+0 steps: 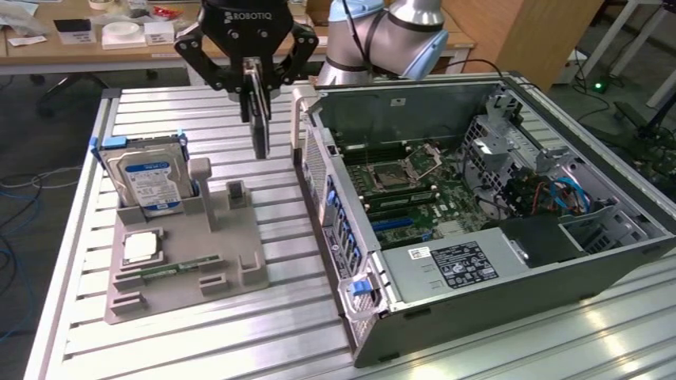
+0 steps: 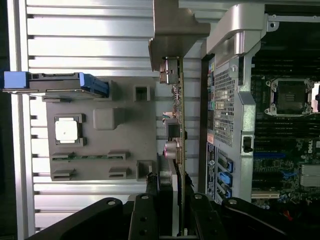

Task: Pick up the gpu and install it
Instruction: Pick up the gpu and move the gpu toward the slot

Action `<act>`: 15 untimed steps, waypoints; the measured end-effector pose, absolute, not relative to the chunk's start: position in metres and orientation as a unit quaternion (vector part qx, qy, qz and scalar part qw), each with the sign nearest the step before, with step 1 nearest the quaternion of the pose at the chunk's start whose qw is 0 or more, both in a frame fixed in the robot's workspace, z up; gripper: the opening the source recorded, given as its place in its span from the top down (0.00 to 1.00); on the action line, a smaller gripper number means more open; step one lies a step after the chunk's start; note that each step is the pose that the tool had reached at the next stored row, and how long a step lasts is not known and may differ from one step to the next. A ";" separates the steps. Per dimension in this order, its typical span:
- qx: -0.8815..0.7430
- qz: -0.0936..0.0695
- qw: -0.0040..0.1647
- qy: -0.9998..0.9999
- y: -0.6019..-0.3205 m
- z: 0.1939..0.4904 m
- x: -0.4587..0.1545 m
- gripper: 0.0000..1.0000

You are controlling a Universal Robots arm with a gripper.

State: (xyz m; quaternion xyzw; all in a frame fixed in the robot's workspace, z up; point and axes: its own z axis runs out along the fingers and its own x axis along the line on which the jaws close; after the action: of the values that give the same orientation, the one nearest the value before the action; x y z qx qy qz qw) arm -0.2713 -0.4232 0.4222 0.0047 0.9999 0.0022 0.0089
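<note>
Open computer case point(image 1: 591, 261), its power-supply label point(image 1: 465, 265) too small to read. Beside it on the tabletop point(image 1: 264, 332), a grey holder point(image 1: 237, 261) carries a blue-labelled hard drive point(image 1: 148, 182). Beyond, the hand point(image 1: 256, 93), marked ROBOTIQ, is clamped on the gpu point(image 1: 259, 131), which hangs edge-down between holder and case.

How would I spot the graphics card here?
Start at the big open computer case. Just beyond it, toward the exterior view's left, the black pincer grips the gpu: a thin card hanging edge-on, unlike the thicker blue-labelled hard drive standing in the grey tray.
</note>
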 end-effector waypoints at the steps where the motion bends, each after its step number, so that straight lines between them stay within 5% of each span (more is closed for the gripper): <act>1: 0.005 0.002 0.009 1.000 -0.423 0.422 -0.269 0.72; 15: 0.005 0.002 0.009 1.000 -0.423 0.422 -0.227 0.72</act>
State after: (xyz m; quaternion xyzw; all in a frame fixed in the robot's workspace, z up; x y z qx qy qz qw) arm -0.2274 -0.4232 0.4221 0.0047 0.9999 0.0022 0.0089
